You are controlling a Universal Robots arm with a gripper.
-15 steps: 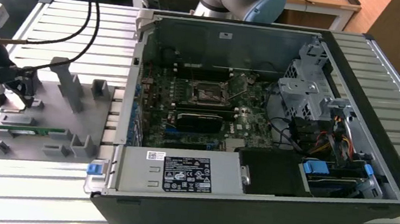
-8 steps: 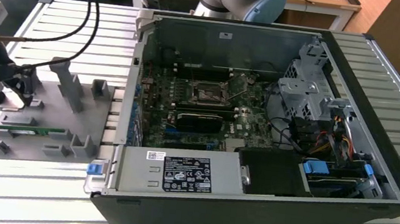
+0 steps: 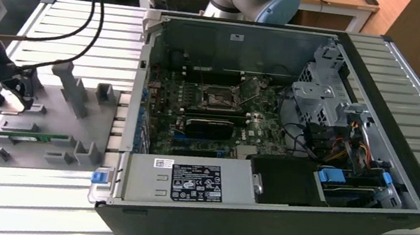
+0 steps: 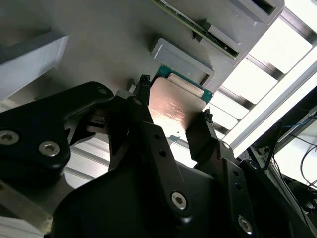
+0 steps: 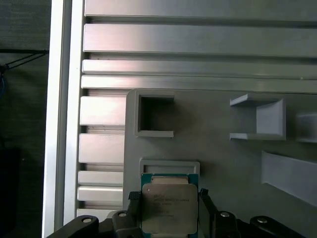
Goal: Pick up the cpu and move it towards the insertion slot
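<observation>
Cpu gripped by end effector; grey bracket adjacent.

There was one flat square cpu with a silvery metal top and one square black insertion slot with a shiny metal frame. One long narrow green memory stick was counted, along with one grey moulded plastic tray, one open black computer case and one silver labelled power supply box. The one black gripper had two fingers.
</observation>
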